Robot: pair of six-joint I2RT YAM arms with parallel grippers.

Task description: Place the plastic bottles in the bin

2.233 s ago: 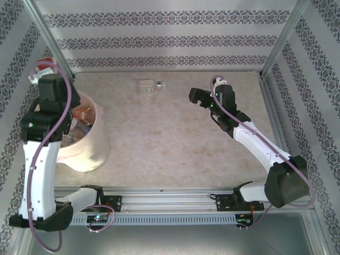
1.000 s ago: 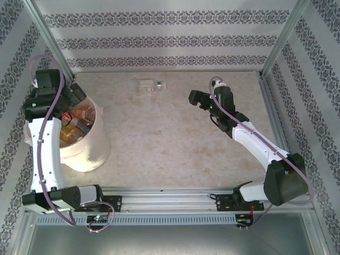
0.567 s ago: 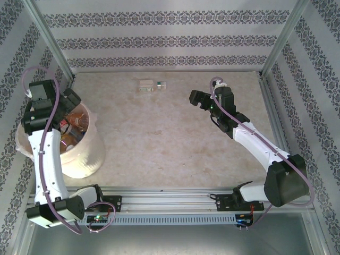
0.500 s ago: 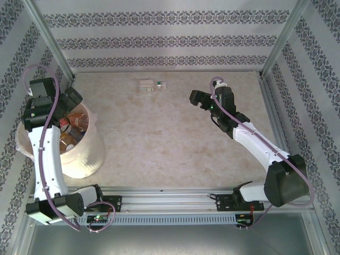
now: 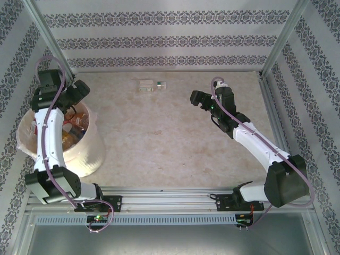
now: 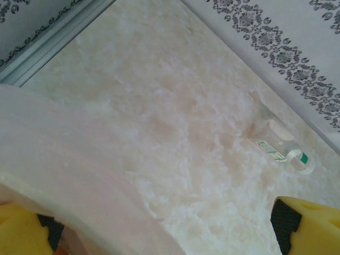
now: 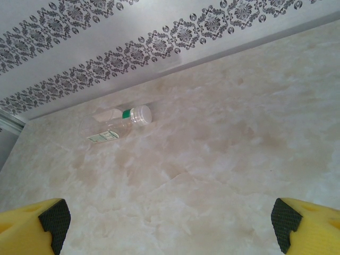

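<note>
By the far wall you've got one bottle (image 5: 150,85) lying on its side on the table (image 5: 175,143), well apart from both grippers and not yet binned. Other bottles sit in the bin (image 5: 90,154) at left. The L arm (image 5: 48,138) covers some, so no count. L gripper (image 5: 79,89) hangs spread and empty over the bin's far rim. R gripper (image 5: 195,99) is spread and empty, facing the bottle, prob. your pick. Label too small to read.
</note>
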